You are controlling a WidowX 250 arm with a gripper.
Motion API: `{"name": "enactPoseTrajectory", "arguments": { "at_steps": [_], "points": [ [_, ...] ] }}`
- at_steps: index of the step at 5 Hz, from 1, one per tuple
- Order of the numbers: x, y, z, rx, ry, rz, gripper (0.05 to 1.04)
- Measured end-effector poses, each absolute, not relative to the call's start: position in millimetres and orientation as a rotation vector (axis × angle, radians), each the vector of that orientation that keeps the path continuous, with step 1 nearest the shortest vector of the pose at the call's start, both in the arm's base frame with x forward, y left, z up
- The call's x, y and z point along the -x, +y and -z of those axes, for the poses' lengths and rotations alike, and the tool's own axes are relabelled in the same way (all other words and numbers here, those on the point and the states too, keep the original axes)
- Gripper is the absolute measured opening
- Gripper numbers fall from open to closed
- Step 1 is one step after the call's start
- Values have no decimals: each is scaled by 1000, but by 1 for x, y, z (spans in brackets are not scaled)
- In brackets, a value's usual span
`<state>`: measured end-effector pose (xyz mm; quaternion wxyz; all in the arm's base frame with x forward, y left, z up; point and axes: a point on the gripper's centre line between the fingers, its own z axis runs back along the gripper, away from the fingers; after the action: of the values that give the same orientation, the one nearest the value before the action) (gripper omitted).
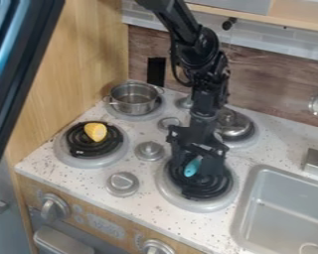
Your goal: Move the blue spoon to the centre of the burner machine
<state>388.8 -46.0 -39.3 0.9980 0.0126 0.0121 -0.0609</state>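
The black gripper [196, 159] hangs over the front right burner [167, 190], its lower end close to the black coil. The blue spoon [192, 167] shows as a small light-blue piece at the gripper's lower end, by the coil; the rest of it is hidden by the gripper. Whether the spoon is held or lies on the coil, I cannot tell. Between the burners, the middle of the white stove top [149, 164] carries several grey round knobs.
A yellow piece [95, 131] lies on the front left burner. A metal pot [133, 99] stands on the back left burner, and a silver pot lid [233, 124] on the back right one. The grey sink [281, 208] is at the right, wooden wall at the left.
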Motion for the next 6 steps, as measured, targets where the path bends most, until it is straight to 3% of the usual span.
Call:
{"name": "enactPoseTrajectory", "arguments": {
  "at_steps": [1,2,3,4,6],
  "points": [
    [-386,-43,40,-34,38,124,385],
    [-386,-26,33,-33,40,107,323],
    [-394,12,8,-30,-34,36,323],
    [-396,59,3,-38,-56,-46,323],
    [-405,60,31,-18,7,-6,322]
  ]
}}
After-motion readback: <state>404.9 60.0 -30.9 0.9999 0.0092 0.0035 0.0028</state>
